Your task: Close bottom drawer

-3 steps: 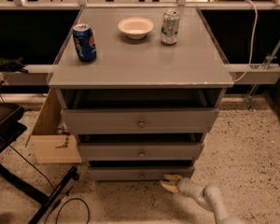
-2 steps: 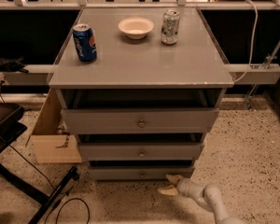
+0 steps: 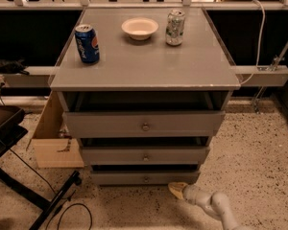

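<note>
The gripper (image 3: 177, 190), now shut, sits low just before the bottom drawer (image 3: 145, 178), a cardboard box (image 3: 53, 145) beside the cabinet (image 3: 144, 68).

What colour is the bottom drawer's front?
The bottom drawer is plain grey, camera view; the gripper is by its right end.

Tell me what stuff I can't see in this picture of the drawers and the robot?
All in the camera view:
- Inside of the bottom drawer: hidden by the middle drawer and shadow.
- The arm behind the gripper, low by the bottom drawer's right end: cut off by the bottom edge.
- The silver can: lettering too small to read.
- The cardboard box: partly hidden behind the cabinet.
</note>
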Motion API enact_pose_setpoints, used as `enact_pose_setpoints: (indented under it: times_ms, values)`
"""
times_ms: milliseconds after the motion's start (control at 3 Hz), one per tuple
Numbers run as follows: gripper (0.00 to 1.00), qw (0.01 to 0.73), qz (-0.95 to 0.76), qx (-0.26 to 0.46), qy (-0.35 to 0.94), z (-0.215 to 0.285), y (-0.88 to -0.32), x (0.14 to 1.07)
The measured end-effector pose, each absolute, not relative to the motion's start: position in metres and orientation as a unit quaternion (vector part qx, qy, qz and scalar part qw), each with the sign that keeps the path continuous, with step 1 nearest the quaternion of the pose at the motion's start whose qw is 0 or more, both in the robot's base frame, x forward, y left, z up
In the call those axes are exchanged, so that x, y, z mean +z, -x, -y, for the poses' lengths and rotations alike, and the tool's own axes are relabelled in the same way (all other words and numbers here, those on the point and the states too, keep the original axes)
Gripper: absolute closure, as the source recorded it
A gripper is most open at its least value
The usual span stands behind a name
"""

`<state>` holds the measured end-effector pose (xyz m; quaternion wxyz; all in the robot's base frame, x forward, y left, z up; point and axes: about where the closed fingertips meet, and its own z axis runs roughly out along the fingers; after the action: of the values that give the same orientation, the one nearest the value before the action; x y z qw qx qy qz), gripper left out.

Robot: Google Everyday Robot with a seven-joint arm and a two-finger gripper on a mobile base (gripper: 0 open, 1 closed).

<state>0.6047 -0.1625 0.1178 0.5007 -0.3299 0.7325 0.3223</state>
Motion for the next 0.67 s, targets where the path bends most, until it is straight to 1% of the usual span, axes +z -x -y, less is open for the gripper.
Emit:
enact_pose_setpoints:
  times_ms: [333, 667]
  values:
    - [1.0, 0.502, -0.732, 0.306, 0.345, 0.182, -0.579, 0.125]
    - [1.0, 0.496, -0.743, 0.259, 0.368, 0.23, -0.545, 0.144]
